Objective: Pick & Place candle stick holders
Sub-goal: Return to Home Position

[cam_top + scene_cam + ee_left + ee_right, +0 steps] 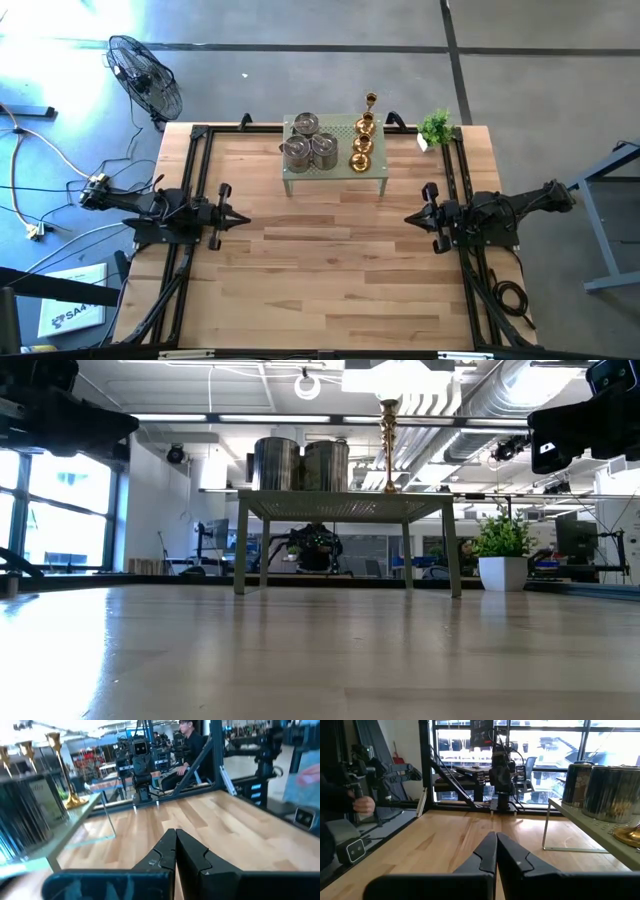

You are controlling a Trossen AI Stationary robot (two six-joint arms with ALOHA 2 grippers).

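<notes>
Left arm point(170, 210) and right arm point(500, 212) flank the table point(330, 290), jaws pressed together; candle stick holders point(312, 147) top green stand point(340, 169).

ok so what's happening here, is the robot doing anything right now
Nothing is being handled. Both arms sit at the sides of the table, the left gripper and right gripper shut and empty. The three silver canisters and three gold candle stick holders all stand on the green stand at the back.
</notes>
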